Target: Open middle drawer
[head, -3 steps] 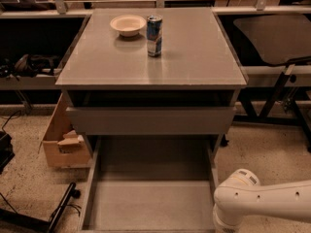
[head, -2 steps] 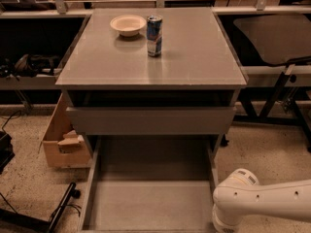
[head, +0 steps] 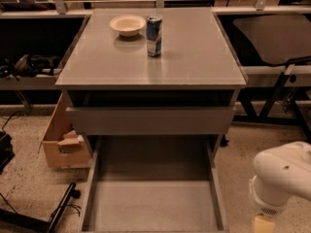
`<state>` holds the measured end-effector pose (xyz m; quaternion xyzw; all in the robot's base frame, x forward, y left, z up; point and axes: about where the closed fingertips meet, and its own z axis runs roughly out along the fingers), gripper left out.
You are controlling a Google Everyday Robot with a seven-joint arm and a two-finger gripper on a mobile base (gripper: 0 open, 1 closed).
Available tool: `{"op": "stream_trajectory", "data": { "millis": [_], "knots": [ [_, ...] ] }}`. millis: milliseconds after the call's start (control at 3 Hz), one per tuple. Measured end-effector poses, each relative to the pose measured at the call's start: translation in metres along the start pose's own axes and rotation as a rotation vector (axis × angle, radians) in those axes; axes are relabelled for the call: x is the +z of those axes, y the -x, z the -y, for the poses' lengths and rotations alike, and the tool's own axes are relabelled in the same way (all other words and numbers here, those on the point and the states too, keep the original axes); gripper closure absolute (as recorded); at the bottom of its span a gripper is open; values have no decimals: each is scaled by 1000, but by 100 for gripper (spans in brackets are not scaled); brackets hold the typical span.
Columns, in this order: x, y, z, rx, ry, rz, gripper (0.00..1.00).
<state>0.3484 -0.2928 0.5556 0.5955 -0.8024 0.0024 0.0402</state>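
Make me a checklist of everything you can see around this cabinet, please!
Surface: grey cabinet top, flat.
Job's things: middle drawer pulled far out; the inside that shows holds nothing.
Clutter: bowl and can around the top's middle, close but apart.
Gripper: partly in view on the white arm, lower right, beside the drawer.
Cables: thin cable on the floor, left.
Surroundings: cardboard box left of the cabinet; speckled floor.

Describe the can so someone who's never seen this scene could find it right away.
Find the grey cabinet in the middle; the robot's white arm sits at lower right, the gripper partly in view. On the cabinet's top, around the middle, two things stand side by side. The can is the tall blue-and-silver cylinder, right of the low white bowl.
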Motion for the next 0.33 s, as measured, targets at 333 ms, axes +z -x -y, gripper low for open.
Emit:
{"op": "stream_trajectory", "data": {
  "millis": [333],
  "knots": [
    [-105,-54,-1,80,-74,-45,0]
  ]
}}
